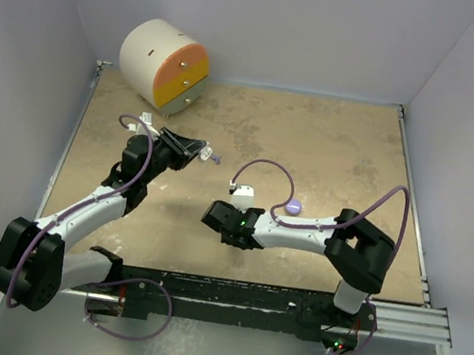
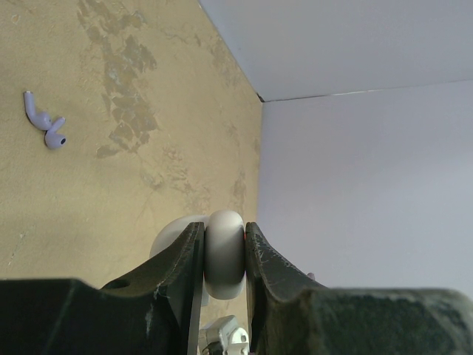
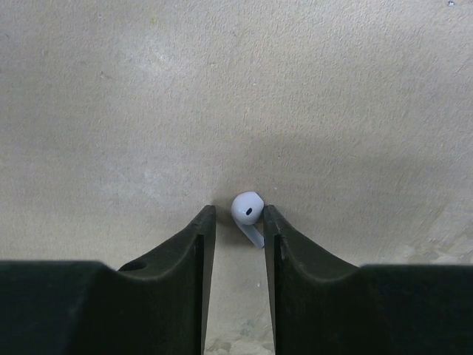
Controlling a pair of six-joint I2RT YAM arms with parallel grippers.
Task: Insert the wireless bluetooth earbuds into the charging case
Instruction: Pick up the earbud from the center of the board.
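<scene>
Well, from above, both arms reach onto the sandy worktop (image 1: 330, 146). The left tool (image 1: 190, 147) is near the back left, not far from a big round drum (image 1: 164, 66) in the corner. The right tool (image 1: 214, 217) is in the middle, with a lilac puck (image 1: 293, 207) just behind its arm. Bare worktop lies between the two tools, so I think there is room to bring them together. The side walls are well away from both.

From the left wrist, the left tool (image 2: 224, 229) is squeezed tight on a white charging case (image 2: 224, 259), and we see its thin side. I think it grips the case like this so it stays put while an earbud goes in. Two purple earbuds lie together on the worktop, well off to the side. Ahead is the corner where two walls meet, so there is less room that way.

From the right wrist, the right tool (image 3: 238, 214) points at a white earbud (image 3: 247, 209). The earbud lies on the worktop between the two tips. It touches one tip and a small gap shows at the other, so the tool is a little apart and not pinching yet. Flat bare worktop is all around it, so I think nothing blocks a lift.
</scene>
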